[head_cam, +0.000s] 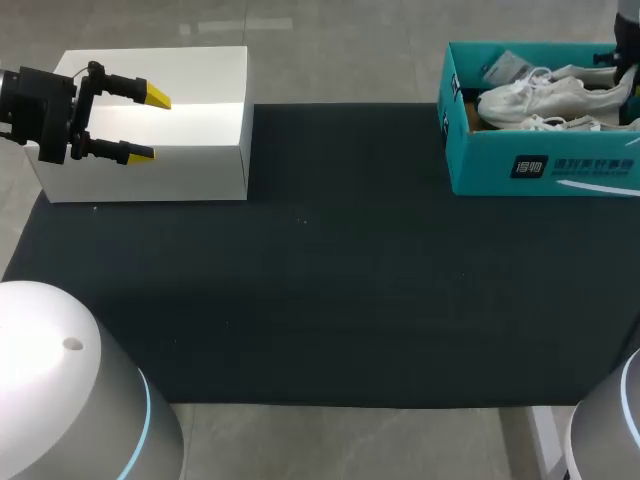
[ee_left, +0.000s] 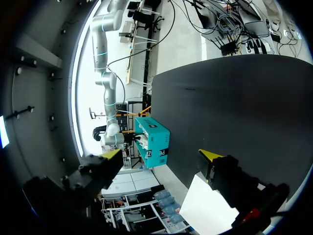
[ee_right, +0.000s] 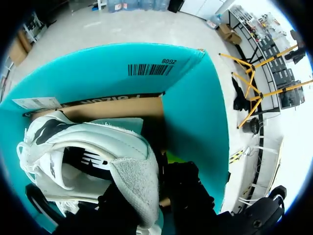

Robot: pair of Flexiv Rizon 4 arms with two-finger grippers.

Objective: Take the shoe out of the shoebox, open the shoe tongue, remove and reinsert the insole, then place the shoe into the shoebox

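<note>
The teal shoebox [head_cam: 545,165] stands open at the far right of the black mat, with two white shoes [head_cam: 540,98] lying inside. My right arm [head_cam: 628,50] comes down into the box at its right end. In the right wrist view my right gripper [ee_right: 146,171] is shut on the grey heel collar of a white shoe [ee_right: 93,142] inside the shoebox [ee_right: 146,68]; one yellow tip shows beside the heel. My left gripper [head_cam: 150,125] hangs open and empty over a white box at the far left. The shoebox [ee_left: 155,143] shows far ahead of the left gripper [ee_left: 161,154].
A white box [head_cam: 190,130] sits at the mat's far left corner, under my left gripper, and shows as white box [ee_left: 208,213] by its fingers. The black mat [head_cam: 320,280] covers the table between the two boxes.
</note>
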